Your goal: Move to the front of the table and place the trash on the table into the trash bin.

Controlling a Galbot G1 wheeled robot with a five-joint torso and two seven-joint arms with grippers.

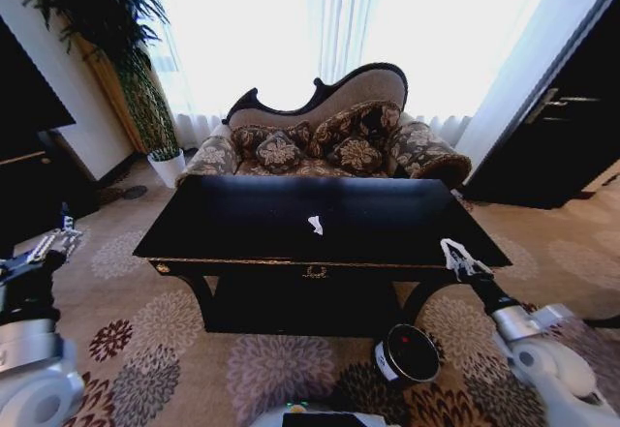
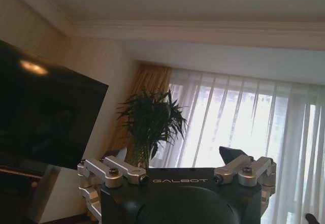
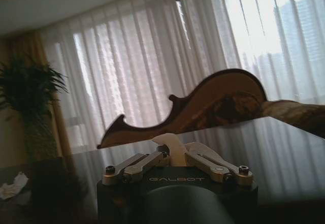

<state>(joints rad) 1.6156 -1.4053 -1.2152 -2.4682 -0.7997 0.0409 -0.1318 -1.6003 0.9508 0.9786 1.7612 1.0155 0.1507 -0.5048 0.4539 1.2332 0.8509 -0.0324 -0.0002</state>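
Reading "GALBOT" on left gripper [image 2: 177,170].

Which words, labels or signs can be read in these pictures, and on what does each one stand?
"GALBOT": on the left gripper body, left wrist view.
"GALBOT": on the right gripper body, right wrist view, fainter.
Bin label: too small to read.
Table emblem: an ornament, no letters legible.

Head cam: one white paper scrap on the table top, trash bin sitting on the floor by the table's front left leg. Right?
Not quite. The head view shows the trash bin on the floor by the front right leg of the table, near the right arm, not the left. The white paper scrap does lie on the table top.
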